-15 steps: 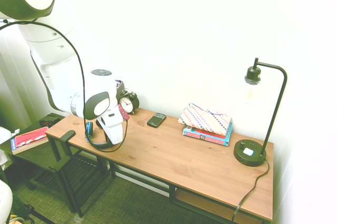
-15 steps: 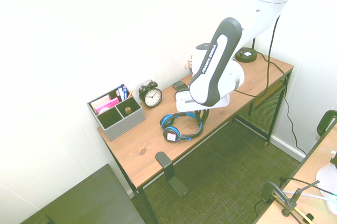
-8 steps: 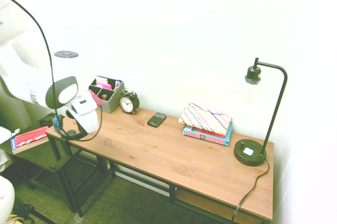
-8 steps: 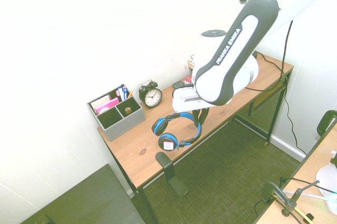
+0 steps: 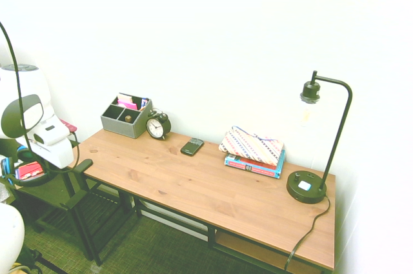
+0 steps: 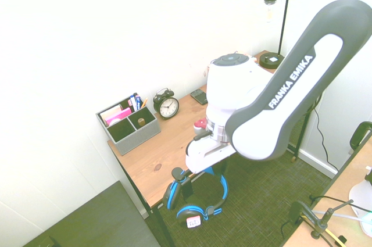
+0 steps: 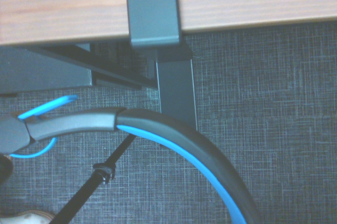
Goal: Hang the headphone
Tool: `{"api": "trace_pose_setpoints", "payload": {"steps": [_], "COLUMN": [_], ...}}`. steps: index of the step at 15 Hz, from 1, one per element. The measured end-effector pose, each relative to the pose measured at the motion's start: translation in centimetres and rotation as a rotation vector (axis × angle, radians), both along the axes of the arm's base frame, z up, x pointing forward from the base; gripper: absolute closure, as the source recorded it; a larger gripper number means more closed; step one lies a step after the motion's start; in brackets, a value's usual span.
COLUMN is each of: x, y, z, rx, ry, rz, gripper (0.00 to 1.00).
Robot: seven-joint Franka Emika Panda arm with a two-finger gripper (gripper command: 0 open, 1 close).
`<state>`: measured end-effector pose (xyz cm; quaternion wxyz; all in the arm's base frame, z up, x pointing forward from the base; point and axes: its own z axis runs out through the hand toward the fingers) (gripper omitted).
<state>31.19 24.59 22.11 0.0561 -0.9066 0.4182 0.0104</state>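
The headphone [image 6: 220, 196], with blue ear cups and a dark headband, is held out past the end of the wooden desk [image 6: 152, 160], above its top. My gripper [image 6: 213, 171] is shut on the headband from above. One ear cup [image 6: 172, 194] is higher than the black hook [image 6: 185, 184] clamped to the desk's edge, and the other cup [image 6: 190, 219] hangs lower. In the wrist view the headband [image 7: 174, 134] curves over the hook's lower part, without touching it. In the first exterior view the headphone [image 5: 8, 167] dangles left of the hook [image 5: 82, 166].
On the desk stand a grey organizer [image 5: 126, 116], a black alarm clock [image 5: 155, 126], a phone [image 5: 191, 146], books under a striped cloth [image 5: 253, 148] and a black lamp [image 5: 307, 187]. A low side table carrying a red book [image 5: 29, 171] sits beyond the desk's end.
My arm has lifted the headphone off the desktop, swung it past the desk's end and raised it higher than the hook. The organizer and clock are uncovered in the first exterior view.
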Motion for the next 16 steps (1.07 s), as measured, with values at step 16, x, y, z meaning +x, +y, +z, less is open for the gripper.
{"api": "trace_pose_setpoints", "payload": {"steps": [16], "x": [-2.2], "y": [-1.1], "z": [-12.0], "rx": [-0.089], "ry": [0.005], "rz": [0.037], "gripper": [1.0]}}
